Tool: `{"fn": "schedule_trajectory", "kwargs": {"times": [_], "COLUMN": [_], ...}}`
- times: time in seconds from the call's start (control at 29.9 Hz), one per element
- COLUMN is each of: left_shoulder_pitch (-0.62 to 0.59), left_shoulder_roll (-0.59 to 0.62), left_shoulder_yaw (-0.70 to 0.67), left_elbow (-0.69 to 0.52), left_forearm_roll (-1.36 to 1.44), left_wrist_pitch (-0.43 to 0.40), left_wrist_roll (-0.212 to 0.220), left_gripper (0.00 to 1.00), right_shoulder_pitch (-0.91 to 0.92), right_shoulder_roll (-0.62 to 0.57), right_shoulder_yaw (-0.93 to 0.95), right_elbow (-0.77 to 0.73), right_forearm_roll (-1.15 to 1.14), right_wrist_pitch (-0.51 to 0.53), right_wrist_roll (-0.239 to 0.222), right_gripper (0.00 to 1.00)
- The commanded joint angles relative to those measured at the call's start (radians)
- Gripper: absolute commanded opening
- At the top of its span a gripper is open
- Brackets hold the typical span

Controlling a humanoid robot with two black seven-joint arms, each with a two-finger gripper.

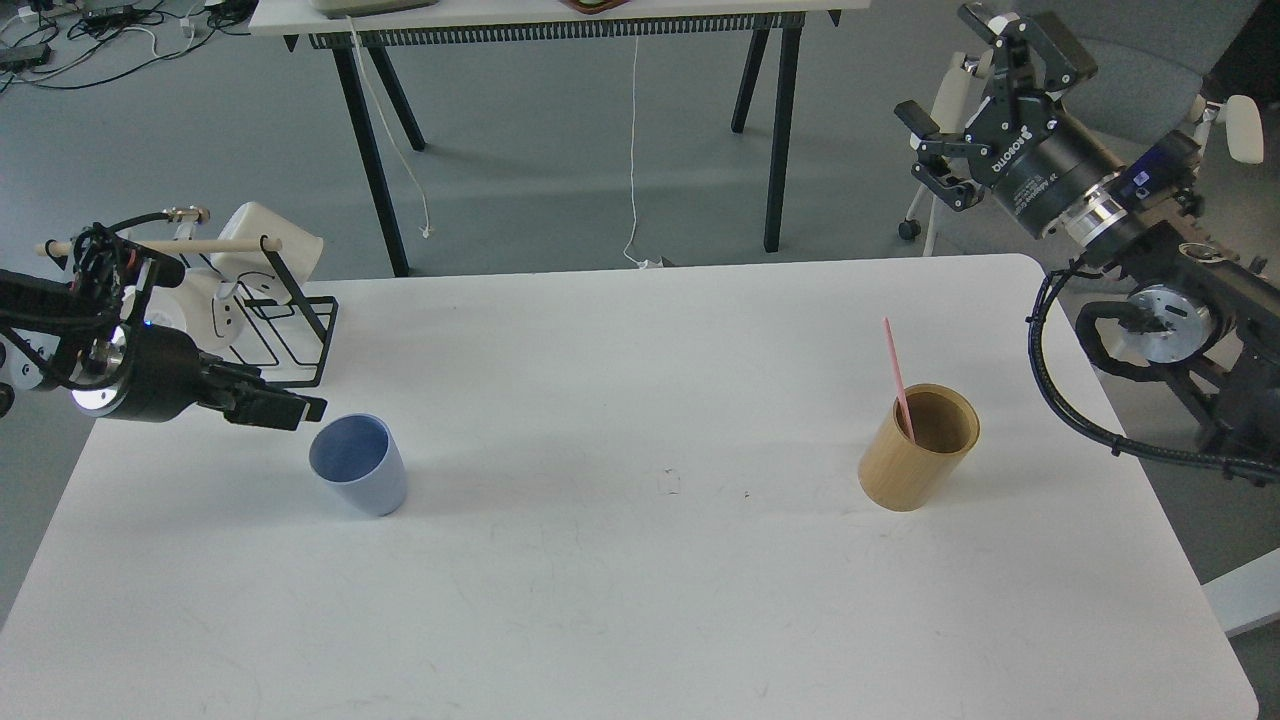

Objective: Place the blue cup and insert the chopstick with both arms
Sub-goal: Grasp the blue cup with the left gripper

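The left gripper (300, 408) hangs just left of the blue cup (359, 464), close to its rim but apart from it, and I cannot tell whether its dark fingers are closed or parted. The right gripper (965, 110) is raised well to the right of that cup, beyond the far right corner of the white surface (640, 600), jaws spread wide and holding nothing. The blue cup stands upright; the pink chopstick (897, 375) leans inside a tan wooden cylinder (918, 447) far to its right, and a wire mug rack (290, 330) with white mugs (268, 250) sits behind it.
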Motion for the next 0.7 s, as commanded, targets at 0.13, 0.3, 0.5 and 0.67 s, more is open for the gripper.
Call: {"fn": "schedule_trajectory", "kwargs": {"times": [0.13,0.3,0.5,0.67], "left_shoulder_pitch": [0.053,0.074,0.099,0.123], "left_shoulder_roll": [-0.089,-0.121,-0.144,-0.157], "left_shoulder_yaw": [-0.007,-0.008,-0.011,-0.011], "left_elbow": [0.068,0.088,0.148,0.178], "left_forearm_roll": [0.011,0.009,-0.004,-0.011], "left_wrist_pitch": [0.0,0.0,0.0,0.024], "left_wrist_roll": [0.0,0.0,0.0,0.0], "left_gripper": [1.0,0.98,0.95,0.78], "right_shoulder_pitch": [-0.003,-0.005,-0.016,-0.019], "right_shoulder_roll": [-0.003,-0.003,-0.003,-0.004], "right_shoulder_yaw": [0.002,0.002,0.003,0.005], "right_elbow": [-0.001,-0.006,-0.005,-0.005], "right_forearm_roll": [0.0,0.0,0.0,0.0], "right_wrist_pitch": [0.0,0.0,0.0,0.0], "right_wrist_roll": [0.0,0.0,0.0,0.0], "right_gripper": [0.99,0.99,0.99,0.99]}}
